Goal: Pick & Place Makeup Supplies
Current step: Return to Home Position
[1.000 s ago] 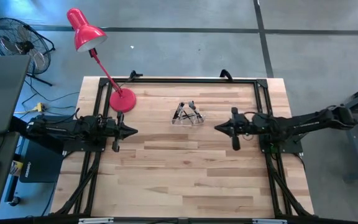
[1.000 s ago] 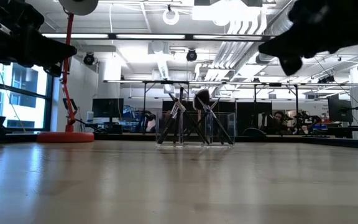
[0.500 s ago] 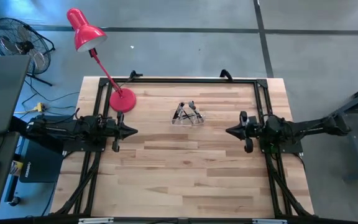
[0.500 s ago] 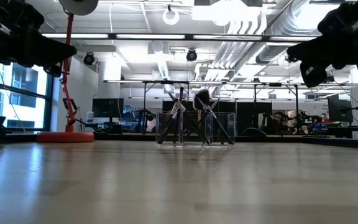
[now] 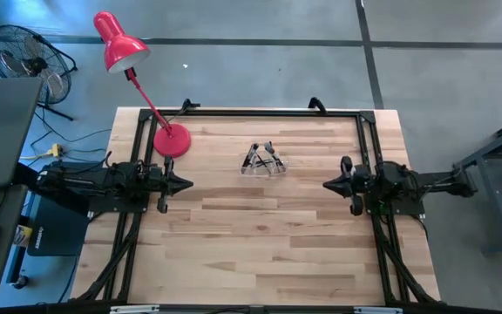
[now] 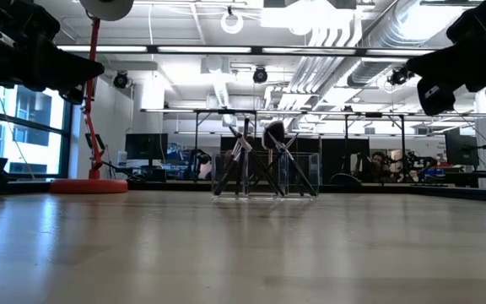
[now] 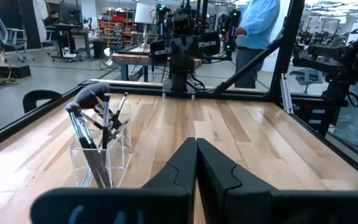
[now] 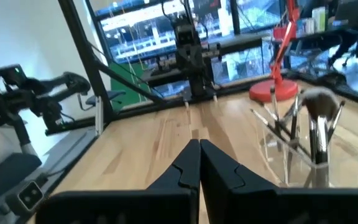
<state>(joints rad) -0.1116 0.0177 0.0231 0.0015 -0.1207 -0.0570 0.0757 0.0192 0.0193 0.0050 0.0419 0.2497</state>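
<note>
The wooden counter (image 5: 260, 244) has the left gripper (image 5: 186, 183) over its left side and the right gripper (image 5: 328, 184) over its right. Each has its fingers pressed together, pointing inward. A red desk lamp (image 5: 171, 139) stands back left. Between the grippers, slightly nearer the right one, the clear organizer (image 5: 265, 168) holds the makeup brushes (image 7: 98, 134), their handles leaning crosswise, near upright. Nothing seems left to fetch.
</note>
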